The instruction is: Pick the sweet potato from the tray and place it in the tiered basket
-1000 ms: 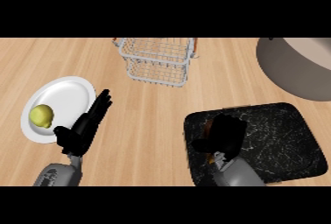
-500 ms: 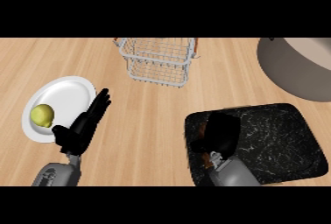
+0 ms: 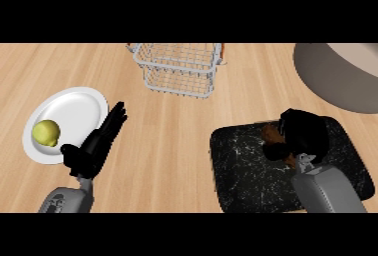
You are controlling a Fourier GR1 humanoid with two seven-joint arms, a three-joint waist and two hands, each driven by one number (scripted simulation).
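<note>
On your pale wood-grain table (image 3: pixel 170 150) you have one square tray of black white-veined stone (image 3: pixel 244 170) with rounded corners, at the right. Your black right hand (image 3: pixel 304 132) sits over its far part, fingers curled round the one brown-orange sweet potato (image 3: pixel 271 133). Only a rough brown edge of it shows at the hand's left, above the tray. You cannot tell whether it is lifted clear. One silver wire tiered basket (image 3: pixel 179 70), two tiers, stands at the far middle, well apart from the tray. At the left lies one smooth round white plate (image 3: pixel 74 107) carrying one yellow-green round fruit (image 3: pixel 46 133). Your black left hand (image 3: pixel 94 147) rests beside the plate, fingers straight. One large grey-brown round vessel (image 3: pixel 343 75) fills the far right corner.
</note>
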